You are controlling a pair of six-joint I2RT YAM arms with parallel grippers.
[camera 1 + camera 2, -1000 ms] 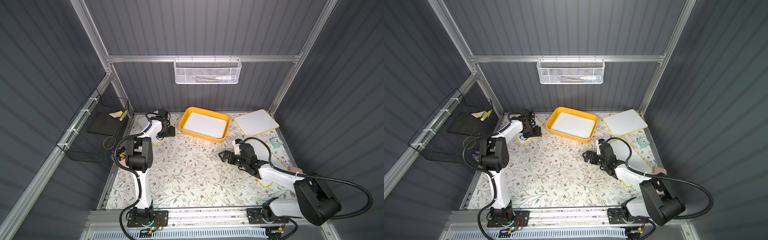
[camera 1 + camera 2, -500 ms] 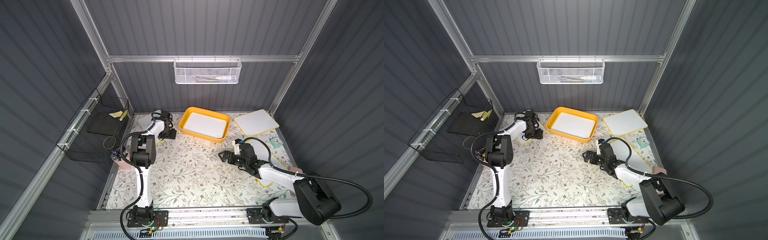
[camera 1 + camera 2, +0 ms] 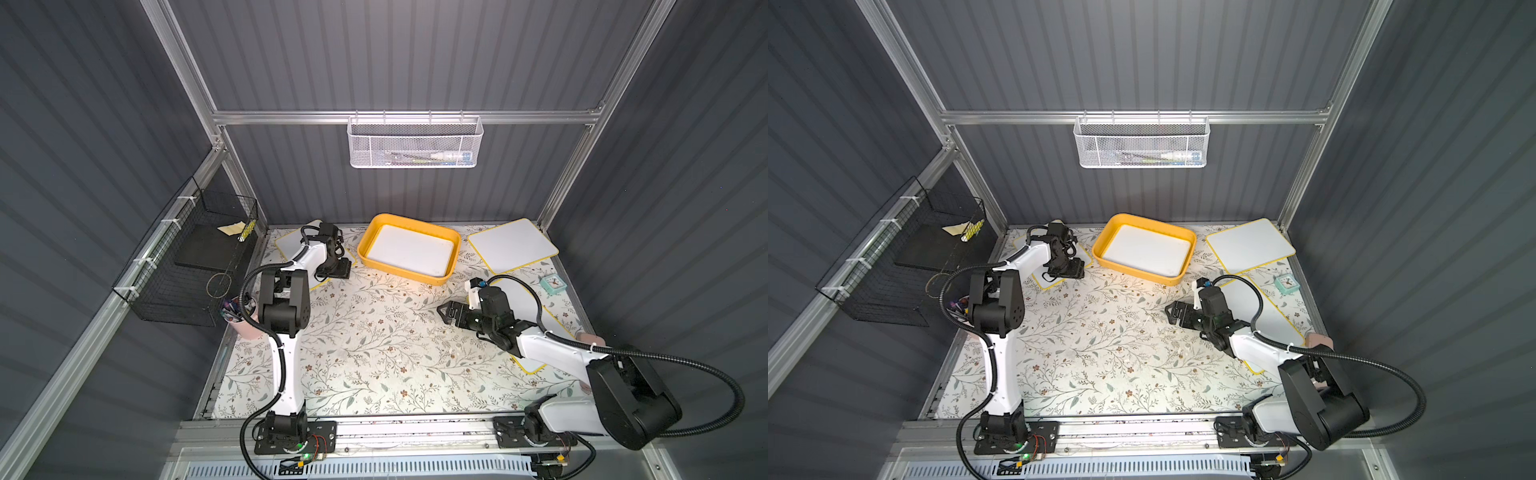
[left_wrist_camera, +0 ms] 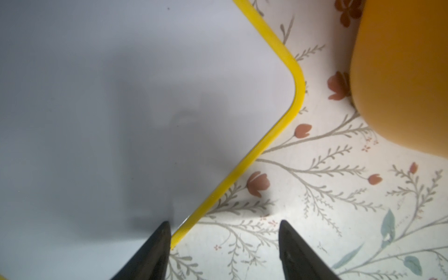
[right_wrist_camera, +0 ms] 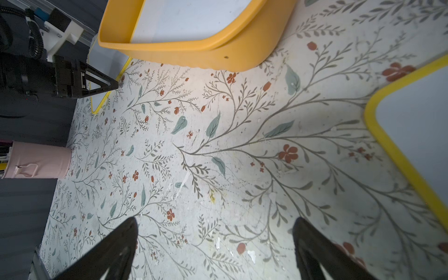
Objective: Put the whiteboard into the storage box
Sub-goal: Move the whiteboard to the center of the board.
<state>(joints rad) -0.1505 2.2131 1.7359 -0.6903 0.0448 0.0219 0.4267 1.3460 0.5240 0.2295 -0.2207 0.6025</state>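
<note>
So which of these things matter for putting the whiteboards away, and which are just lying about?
In the job: shallow yellow-orange plastic storage box, holding one whiteboard; yellow-edged whiteboard at the open left hand; second whiteboard in the far right corner; third whiteboard under the right arm.
Lying about: small teal clock; pink metal cup of pens; white mesh wall basket; black wire basket.

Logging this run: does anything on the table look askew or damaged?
Nothing spilled. The tray sits skewed to the table's edge, and the table cover has white chipped flecks by the right gripper.
</note>
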